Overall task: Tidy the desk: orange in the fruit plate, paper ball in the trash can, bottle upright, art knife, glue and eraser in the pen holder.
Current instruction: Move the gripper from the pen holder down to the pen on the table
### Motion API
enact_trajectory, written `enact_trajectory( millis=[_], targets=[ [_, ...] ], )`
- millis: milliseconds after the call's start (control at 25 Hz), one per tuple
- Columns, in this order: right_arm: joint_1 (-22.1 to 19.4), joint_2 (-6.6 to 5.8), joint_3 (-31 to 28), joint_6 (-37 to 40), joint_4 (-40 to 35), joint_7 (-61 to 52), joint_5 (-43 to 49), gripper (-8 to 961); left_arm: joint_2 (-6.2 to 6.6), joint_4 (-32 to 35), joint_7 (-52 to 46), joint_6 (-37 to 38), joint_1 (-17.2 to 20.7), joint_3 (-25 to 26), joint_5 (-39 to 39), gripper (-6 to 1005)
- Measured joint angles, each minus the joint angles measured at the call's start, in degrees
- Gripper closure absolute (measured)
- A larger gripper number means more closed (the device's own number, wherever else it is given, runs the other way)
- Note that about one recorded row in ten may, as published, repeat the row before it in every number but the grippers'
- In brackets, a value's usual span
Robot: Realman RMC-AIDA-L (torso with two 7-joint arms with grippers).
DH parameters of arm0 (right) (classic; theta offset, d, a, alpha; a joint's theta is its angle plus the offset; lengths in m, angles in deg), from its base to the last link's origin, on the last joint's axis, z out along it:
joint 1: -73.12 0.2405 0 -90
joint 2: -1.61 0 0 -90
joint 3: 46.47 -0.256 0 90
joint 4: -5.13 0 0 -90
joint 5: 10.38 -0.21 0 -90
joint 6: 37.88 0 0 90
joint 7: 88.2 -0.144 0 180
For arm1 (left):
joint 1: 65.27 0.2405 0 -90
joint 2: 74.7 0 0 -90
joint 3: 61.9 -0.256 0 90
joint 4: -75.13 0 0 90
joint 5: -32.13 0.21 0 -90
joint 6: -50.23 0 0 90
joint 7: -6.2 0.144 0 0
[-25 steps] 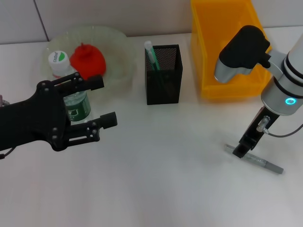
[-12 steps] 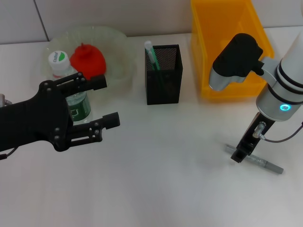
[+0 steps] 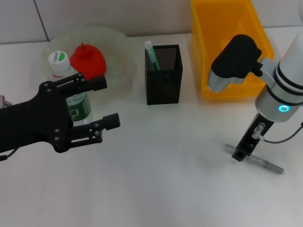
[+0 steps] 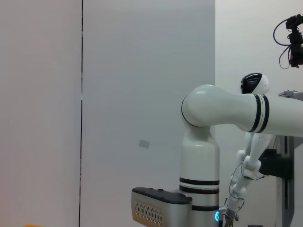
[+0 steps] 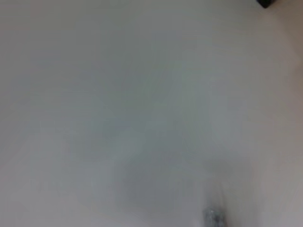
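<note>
Desk (image 3: pixel 156 189): white, smooth, matte. A broad bare stretch is running across the near half and centre, between the two arms. Items are clustering along the far edge.

Right gripper (image 3: pixel 240 153) is pointing down at the near right of the desk, its tip meeting the left end of the art knife (image 3: pixel 258 160). The knife, a thin grey flat bar, is lying slantwise on the surface, its right end sticking out free toward the desk's right edge. Whether the fingers are actually clamping the knife or only touching it: cannot tell; the opening is hidden from the head view, and the right wrist view is showing only blurred desk surface.

Left gripper (image 3: pixel 106 101) is hanging at the left, black, fingers spread wide apart and pointing toward centre, holding nothing. The bottle (image 3: pixel 68 87) is standing upright behind it, white cap, green label, partly covered by the gripper body.

Fruit plate (image 3: pixel 118 52): translucent pale green, round, at the far left. An orange-red round fruit (image 3: pixel 88 60) is sitting in it, just beside the bottle.

Pen holder (image 3: pixel 163 75): black mesh, square, upright at far centre, with a green-white stick-shaped item (image 3: pixel 151 54) leaning inside.

Trash can (image 3: pixel 215 47): yellow plastic bin, rectangular, at the far right, just behind the right arm.

Left wrist view is showing only wall and the white robot body.
</note>
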Motion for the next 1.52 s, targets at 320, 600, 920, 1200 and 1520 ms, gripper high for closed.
enact_trajectory(
  millis=[320, 600, 920, 1200, 1520],
  targets=[
    [-0.12, 0.0, 1.17, -0.23, -0.25, -0.97, 0.01, 562, 0.0, -0.05, 0.01, 0.0, -0.03, -0.09, -0.01, 215],
    [0.15, 0.0, 1.26, -0.28, -0.17, -1.29, 0.01, 654, 0.0, 0.06, 0.01, 0.04, 0.05, -0.08, -0.01, 215],
    [0.21, 0.0, 1.63, -0.29, -0.04, -1.51, 0.01, 652, 0.0, 0.09, 0.01, 0.42, 0.05, -0.08, -0.01, 215],
    [0.03, 0.0, 3.76, -0.65, 0.0, -2.46, 0.01, 704, 0.0, 0.02, 0.01, 0.63, 0.07, -0.08, -0.01, 214],
    [-0.24, 0.0, 4.13, -0.79, -0.67, -2.78, 0.01, 716, 0.01, -0.04, 0.01, 0.86, 0.18, -0.09, -0.34, 214]
  ],
)
